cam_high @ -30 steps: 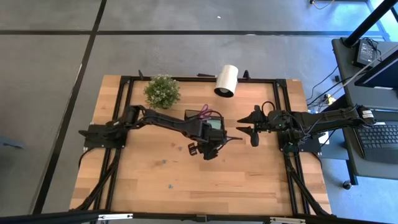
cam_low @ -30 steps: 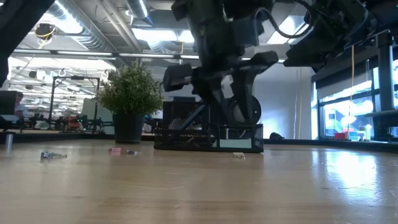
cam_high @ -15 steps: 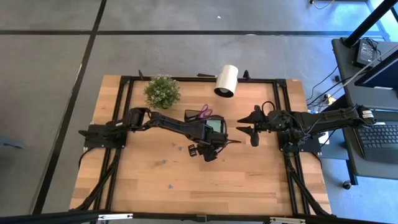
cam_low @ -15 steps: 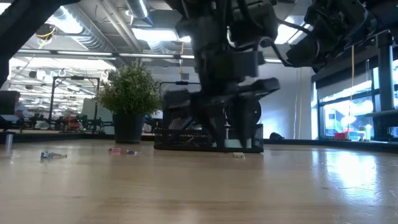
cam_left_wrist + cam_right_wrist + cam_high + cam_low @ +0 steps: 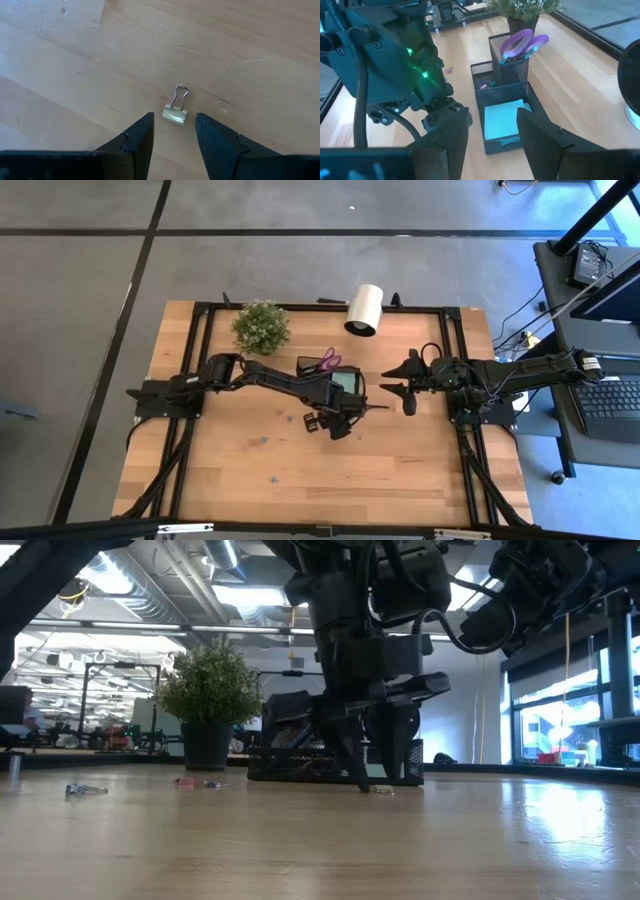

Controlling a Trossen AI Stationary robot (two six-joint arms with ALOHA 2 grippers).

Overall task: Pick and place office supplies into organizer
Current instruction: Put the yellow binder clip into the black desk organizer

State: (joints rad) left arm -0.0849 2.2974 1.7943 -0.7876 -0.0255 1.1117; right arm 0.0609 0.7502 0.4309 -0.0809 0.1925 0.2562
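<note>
Pale wood carries the whole job; near the middle of the table (image 5: 250, 480) the left gripper (image 5: 174, 131) stands low with its jaws parted, straddling a small cream binder clip (image 5: 175, 114) that lies flat on the boards, its wire loop pointing away from the fingers; nothing is gripped yet. The organizer (image 5: 506, 112) sits just behind that gripper, toward the far edge, already holding the purple-handled scissors (image 5: 520, 42) upright in its taller compartment and the light green sticky-note pad (image 5: 505, 119) flat in the low one.

The right gripper (image 5: 406, 393) hangs above the table toward the right edge, jaws apart and holding nothing, waiting.

The risks here come from the clip's size and flatness; it looks to sit slightly ahead of the fingertips rather than squarely between them, so a closing pinch may catch only the cream body's near edge and squirt it forward across the wood; pressing down too hard could scrape the fingertips on the boards and skid the clip sideways. The wire loop may also snag or pivot when lifted. From the low view the clearance between the left arm and the organizer is hard to judge, so a careless lift toward it might nudge the tray.
</note>
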